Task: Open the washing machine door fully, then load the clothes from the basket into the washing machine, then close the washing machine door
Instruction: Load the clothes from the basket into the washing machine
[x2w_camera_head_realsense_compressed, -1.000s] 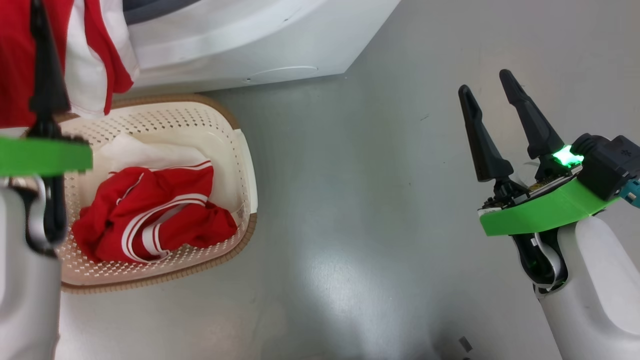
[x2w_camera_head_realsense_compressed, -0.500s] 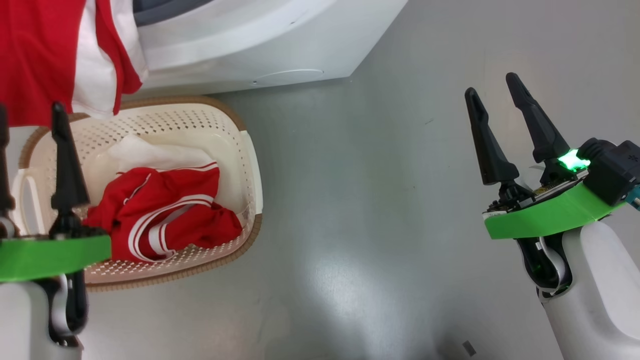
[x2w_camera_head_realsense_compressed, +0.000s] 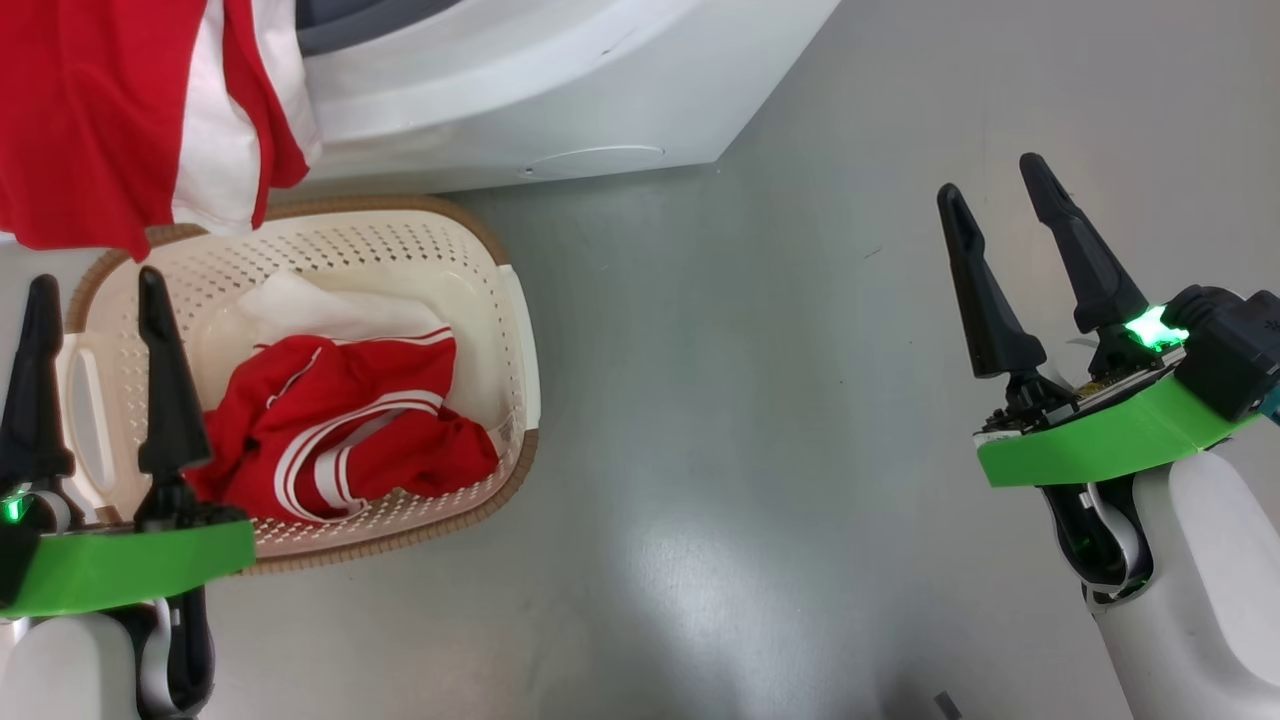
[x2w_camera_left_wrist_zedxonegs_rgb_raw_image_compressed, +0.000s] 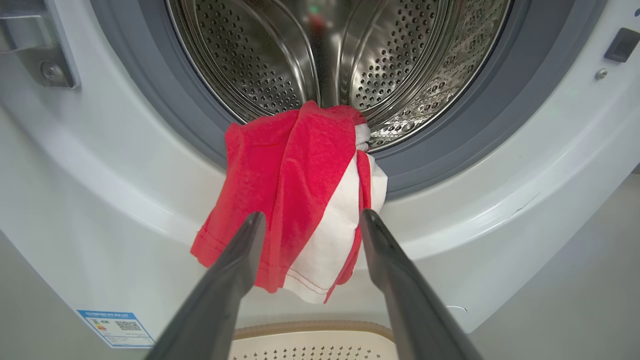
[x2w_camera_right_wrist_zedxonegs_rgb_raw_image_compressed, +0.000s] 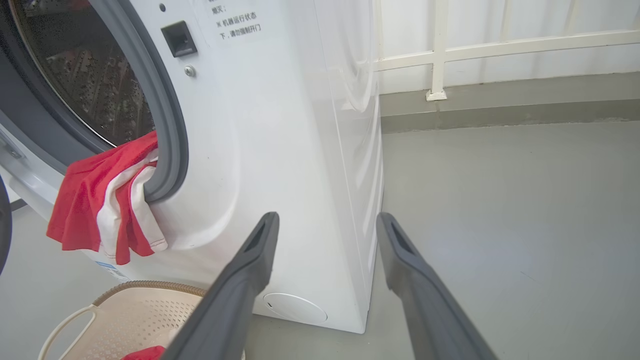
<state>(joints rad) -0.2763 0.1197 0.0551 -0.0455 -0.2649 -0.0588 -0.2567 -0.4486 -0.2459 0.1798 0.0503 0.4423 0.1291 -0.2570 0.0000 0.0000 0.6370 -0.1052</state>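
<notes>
The washing machine (x2w_camera_head_realsense_compressed: 560, 90) stands with its steel drum (x2w_camera_left_wrist_zedxonegs_rgb_raw_image_compressed: 280, 55) uncovered; the door is out of view. One red and white garment (x2w_camera_left_wrist_zedxonegs_rgb_raw_image_compressed: 295, 190) hangs over the grey seal, half out of the drum, also visible from the head (x2w_camera_head_realsense_compressed: 100, 110) and the right wrist (x2w_camera_right_wrist_zedxonegs_rgb_raw_image_compressed: 100, 205). More red striped clothes (x2w_camera_head_realsense_compressed: 340, 430) lie in the cream basket (x2w_camera_head_realsense_compressed: 510, 330) on the floor below. My left gripper (x2w_camera_head_realsense_compressed: 96, 280) is open and empty over the basket's left end, its fingers (x2w_camera_left_wrist_zedxonegs_rgb_raw_image_compressed: 225, 280) framing the hanging garment from a distance. My right gripper (x2w_camera_head_realsense_compressed: 989, 175) hangs open and empty over bare floor.
Grey floor (x2w_camera_head_realsense_compressed: 750, 450) spreads to the right of the basket and the machine. A white railing (x2w_camera_right_wrist_zedxonegs_rgb_raw_image_compressed: 440, 50) and a low kerb run behind. The door hinge (x2w_camera_left_wrist_zedxonegs_rgb_raw_image_compressed: 40, 50) sits at the opening's left; the latch slot (x2w_camera_right_wrist_zedxonegs_rgb_raw_image_compressed: 177, 39) is on its right.
My left gripper has drawn back and down from the hanging garment, empty. The garment stays draped over the seal. The head view has shifted a little; the right arm is still.
</notes>
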